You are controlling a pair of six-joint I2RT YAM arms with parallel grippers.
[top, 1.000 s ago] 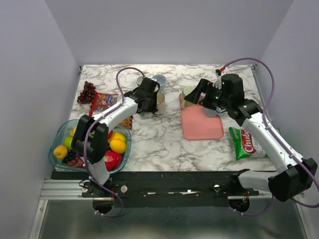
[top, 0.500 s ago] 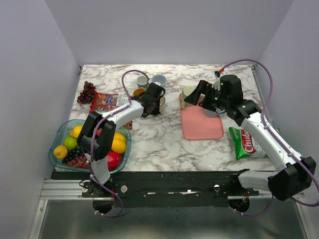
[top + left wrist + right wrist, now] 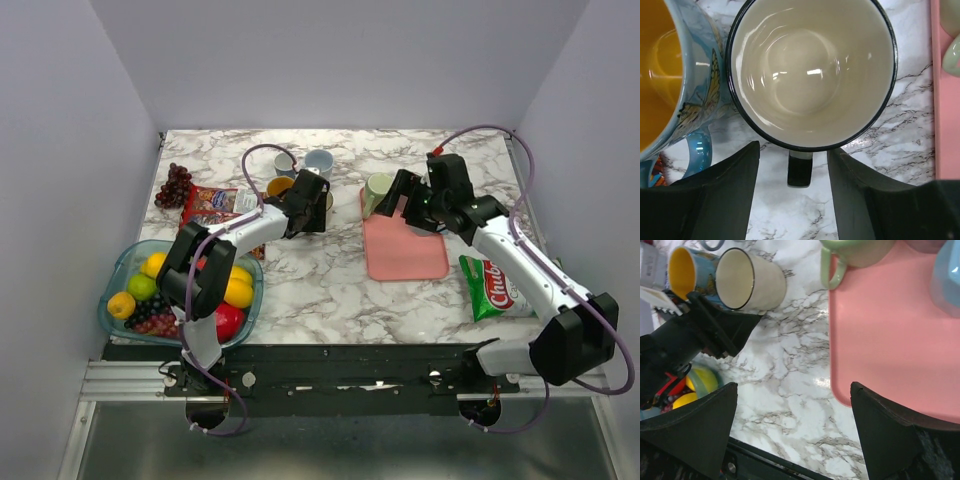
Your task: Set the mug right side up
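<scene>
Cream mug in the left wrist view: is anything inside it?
Nothing visible: the cream mug faces mouth-up at the camera, its glazed inside bare, showing only light glints. Whatever lies beneath it on the marble table is covered.

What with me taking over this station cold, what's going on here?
The left gripper sits over a cream mug that stands right side up on the table, next to a butterfly mug. Its jaws are open on either side of the handle, not touching it. The right gripper hangs open and empty by the edge of the pink mat, near a green mug. The turning looks done.
</scene>
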